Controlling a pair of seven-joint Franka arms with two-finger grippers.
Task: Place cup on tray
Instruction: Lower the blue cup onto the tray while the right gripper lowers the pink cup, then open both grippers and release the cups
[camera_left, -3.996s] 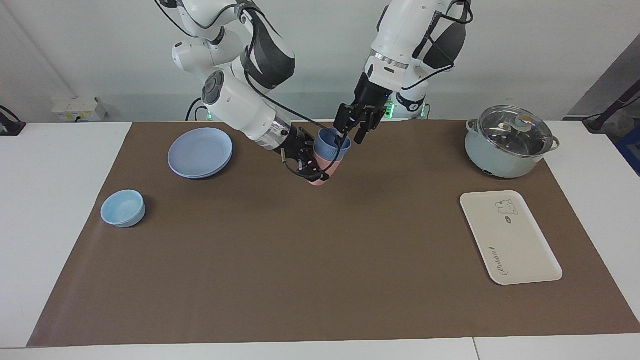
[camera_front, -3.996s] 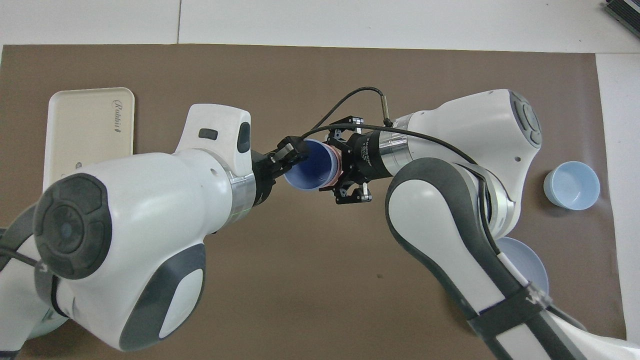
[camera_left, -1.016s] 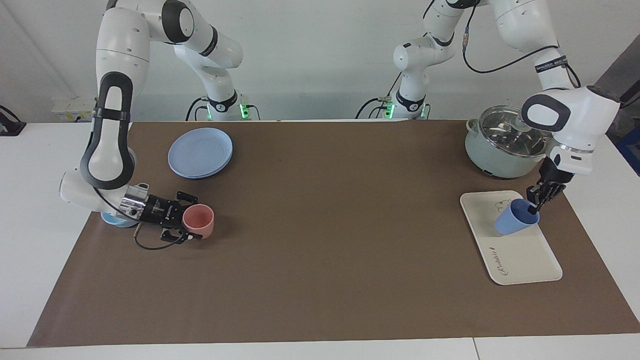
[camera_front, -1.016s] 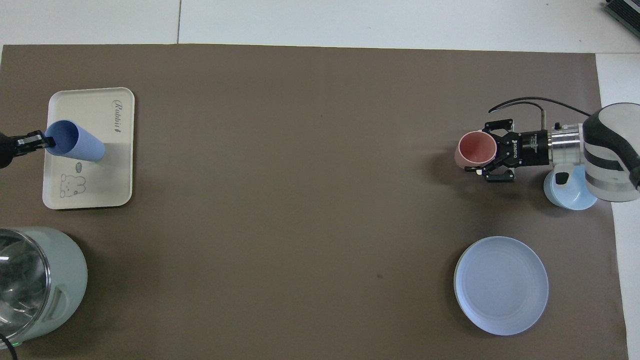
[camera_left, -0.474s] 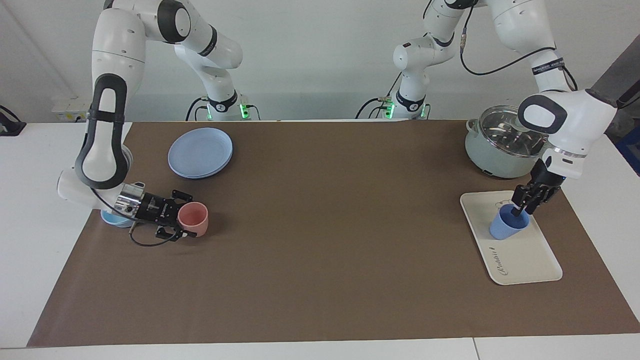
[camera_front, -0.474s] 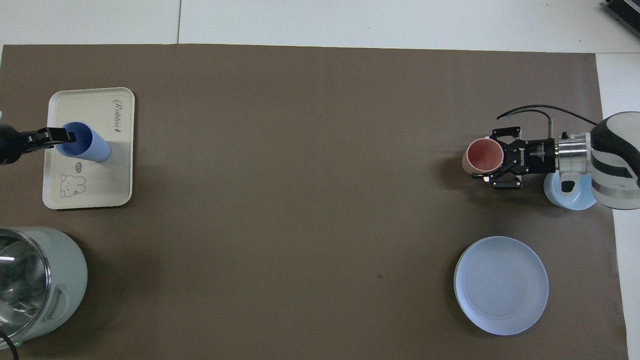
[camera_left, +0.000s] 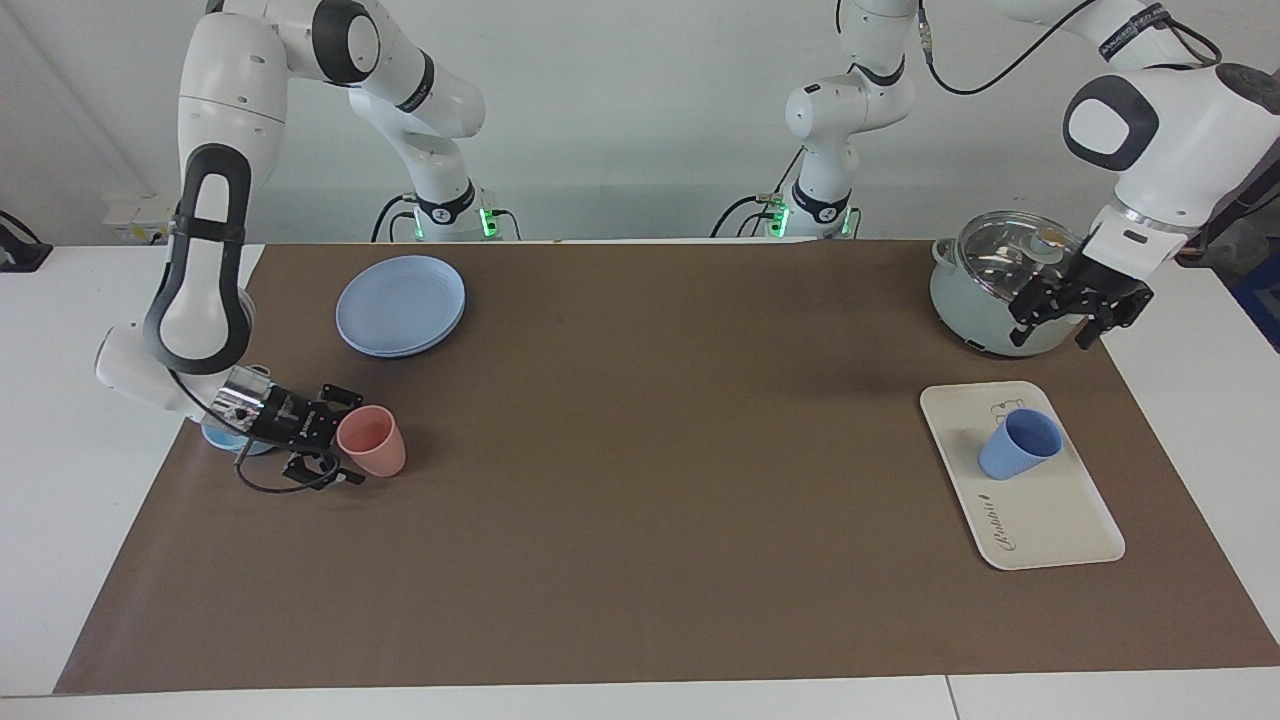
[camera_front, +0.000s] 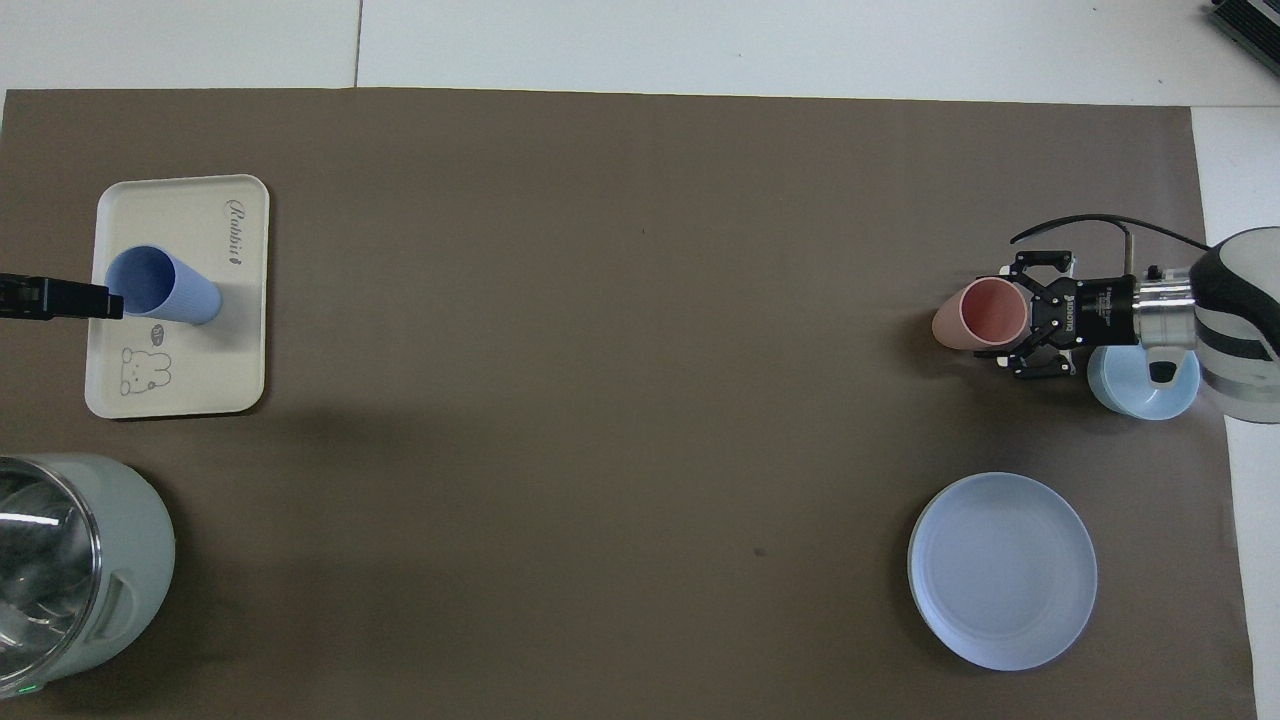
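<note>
1. While a brown mat covers most of it, the desk shows white at its ends.
2. A pale green pot with a glass lid stands at the left arm's end of the desk, nearer to the robots than the tray.
3. The tray is a flat cream-white rectangle with rounded corners, printed with a small bear drawing and cursive script.
4. A round blue plate lies toward the right arm's end, nearer to the robots than the pink cup.
5. The left hand hangs in the air over the tray, fingers spread wide and holding nothing, well apart from the cup.
6. The right hand sits low at the mat, its fingers open around the salmon-pink cup, which tilts.
7. A light-blue bowl sits just beside that hand's wrist, partly hidden by it.
8. The cup, a small periwinkle-blue tapered tumbler with faintly ribbed sides and no handle, stands upright on the tray, mouth up, near the bear drawing.
</note>
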